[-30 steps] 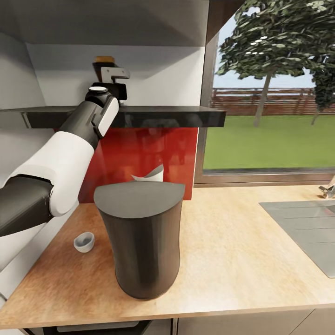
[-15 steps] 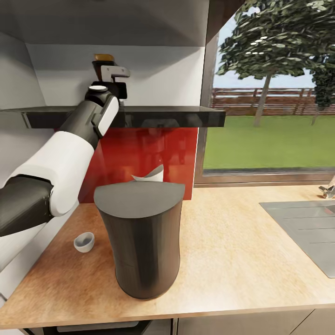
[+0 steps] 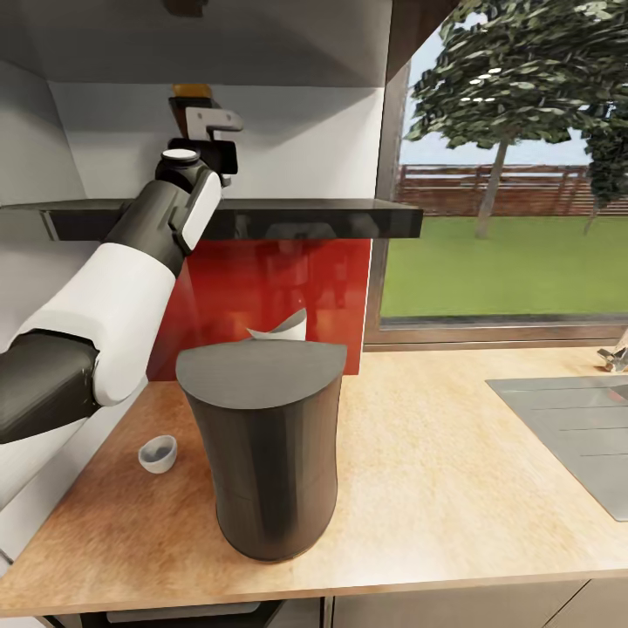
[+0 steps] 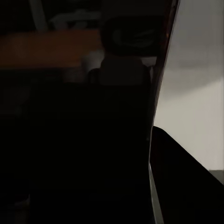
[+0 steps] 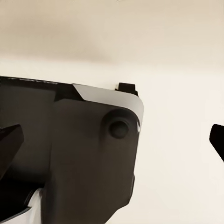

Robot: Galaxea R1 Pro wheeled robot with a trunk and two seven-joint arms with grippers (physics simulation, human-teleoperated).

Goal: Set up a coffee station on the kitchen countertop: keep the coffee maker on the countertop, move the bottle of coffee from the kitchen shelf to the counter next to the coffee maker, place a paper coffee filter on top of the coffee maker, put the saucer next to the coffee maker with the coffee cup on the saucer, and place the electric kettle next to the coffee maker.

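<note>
My left gripper [image 3: 202, 120] is raised above the kitchen shelf [image 3: 323, 216], shut on the bottle of coffee [image 3: 191, 92]; only the bottle's brown top shows over the fingers. The left wrist view is almost black. The dark grey coffee maker [image 3: 262, 453] stands on the countertop [image 3: 436, 471] near its front edge. A white paper coffee filter [image 3: 283, 329] peeks up behind it. The small white coffee cup [image 3: 158, 453] sits on the counter to its left. My right gripper [image 5: 114, 140] is open, its fingertips [image 5: 10, 139] spread wide. The saucer and electric kettle are out of view.
A grey inset sink [image 3: 576, 427] lies at the right with a tap [image 3: 615, 356] behind it. A red panel [image 3: 262, 296] backs the counter under the shelf. A large window [image 3: 506, 174] stands to the right. An upper slab [image 3: 218, 35] hangs close above the bottle.
My left gripper has risen with the bottle of coffee, lifting it higher above the shelf. Nothing else has moved.
</note>
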